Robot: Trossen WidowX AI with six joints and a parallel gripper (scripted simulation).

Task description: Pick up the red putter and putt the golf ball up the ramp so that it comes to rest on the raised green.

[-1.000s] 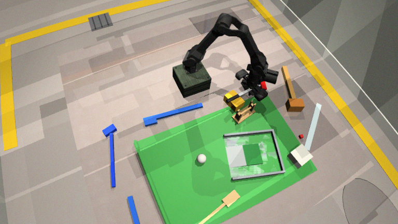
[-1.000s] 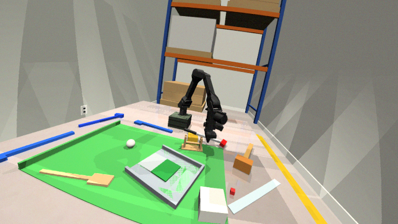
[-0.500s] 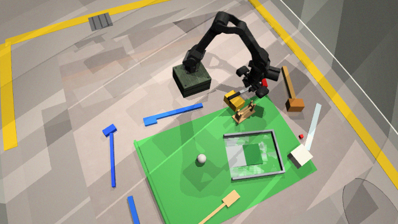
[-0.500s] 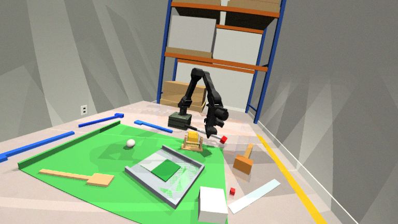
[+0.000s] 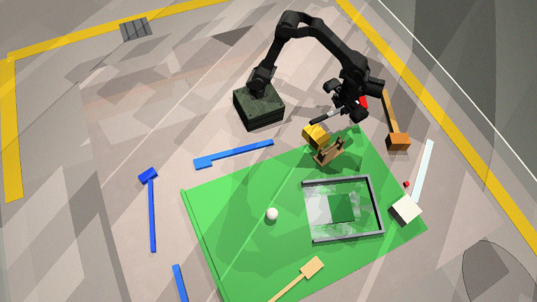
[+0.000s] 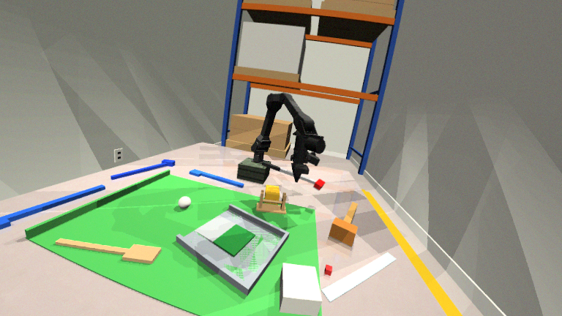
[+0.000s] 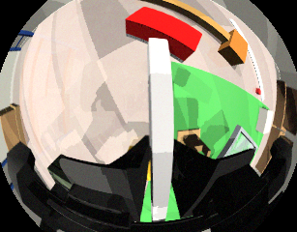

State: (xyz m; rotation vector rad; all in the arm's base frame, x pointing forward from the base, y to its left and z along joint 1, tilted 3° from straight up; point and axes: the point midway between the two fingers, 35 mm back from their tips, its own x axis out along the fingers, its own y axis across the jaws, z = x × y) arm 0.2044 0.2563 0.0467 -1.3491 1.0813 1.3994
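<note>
My gripper (image 5: 347,109) (image 6: 296,175) (image 7: 156,139) is shut on the pale shaft of the red putter (image 5: 363,102) (image 6: 319,184) (image 7: 163,30). The putter is held off the floor with its red head on the far side of the fingers and its black grip over the yellow block. The white golf ball (image 5: 272,214) (image 6: 184,202) rests on the green mat (image 5: 237,255) (image 6: 136,200), out of the wrist view. The pale ramp (image 5: 317,208) (image 6: 214,224) leads to the dark raised green (image 5: 340,207) (image 6: 235,239), inside a grey border open toward the ball.
The yellow block (image 5: 315,135) (image 6: 272,192) and a wooden stand (image 5: 326,159) (image 6: 271,208) are below and beside the putter. An orange mallet (image 5: 398,141) (image 6: 344,230) lies right. A white box (image 5: 407,208) (image 6: 300,287) sits at the mat's edge. A tan club (image 5: 311,268) (image 6: 141,253) lies on the mat.
</note>
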